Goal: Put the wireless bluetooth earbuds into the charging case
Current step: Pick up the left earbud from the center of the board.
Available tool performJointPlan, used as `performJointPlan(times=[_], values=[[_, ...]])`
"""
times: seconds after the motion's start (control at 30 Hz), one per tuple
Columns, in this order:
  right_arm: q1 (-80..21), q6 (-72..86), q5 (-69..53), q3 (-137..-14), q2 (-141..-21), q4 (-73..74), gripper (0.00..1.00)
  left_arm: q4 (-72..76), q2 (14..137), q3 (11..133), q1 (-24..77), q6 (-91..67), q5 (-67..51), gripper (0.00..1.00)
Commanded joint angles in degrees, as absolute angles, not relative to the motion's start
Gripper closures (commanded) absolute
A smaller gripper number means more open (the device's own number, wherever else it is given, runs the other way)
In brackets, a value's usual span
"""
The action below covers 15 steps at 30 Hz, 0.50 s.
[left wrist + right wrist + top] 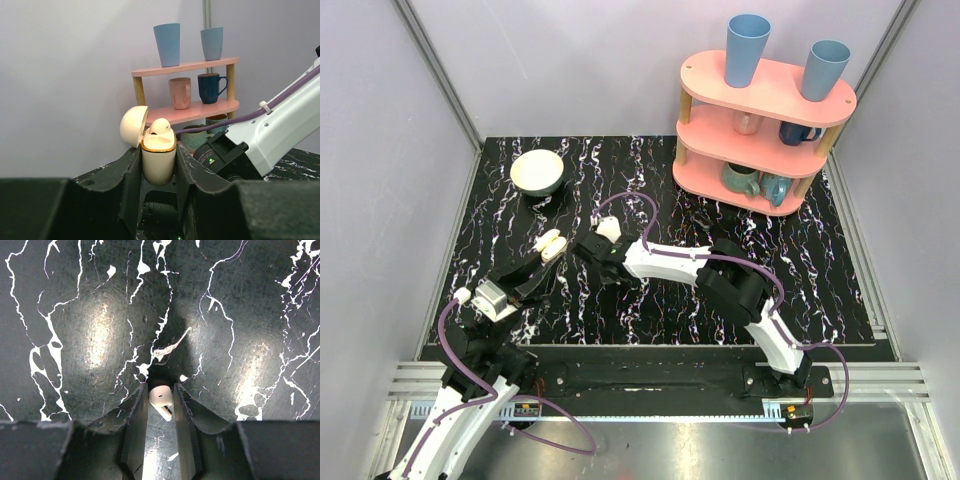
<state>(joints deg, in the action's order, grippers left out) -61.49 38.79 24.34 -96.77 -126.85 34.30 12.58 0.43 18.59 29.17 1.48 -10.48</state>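
Between pale walls [570, 60], black marbled table [650, 318]

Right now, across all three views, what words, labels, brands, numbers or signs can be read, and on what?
No text can be read in any view.
On the charging case, seated earbud and gripped earbud: no lettering visible.
The cups and mugs: plain.
The small coloured tag at the right arm's base: too small to read.

No text can be read (anywhere).
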Motion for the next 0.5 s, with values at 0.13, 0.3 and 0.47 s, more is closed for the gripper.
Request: performJointPlan(times=[0.13, 0.3, 0.47], values=[[-61.61, 32.61, 23.29, -98.0, -127.79, 34.1, 0.64, 15.29, -6.77, 18.81, 28.83, 1.23, -11.25, 1.0], [-61.61, 25.76, 20.57, -95.45, -126.22, 29.98, 0.61, 15.38, -6.77, 18.9, 28.74, 1.14, -11.34, 1.0], [-61.52, 22.24, 20.39, -93.43, -125.6, 27.95, 0.6, 15.29, -6.86, 18.9, 28.74, 1.14, -11.34, 1.0]])
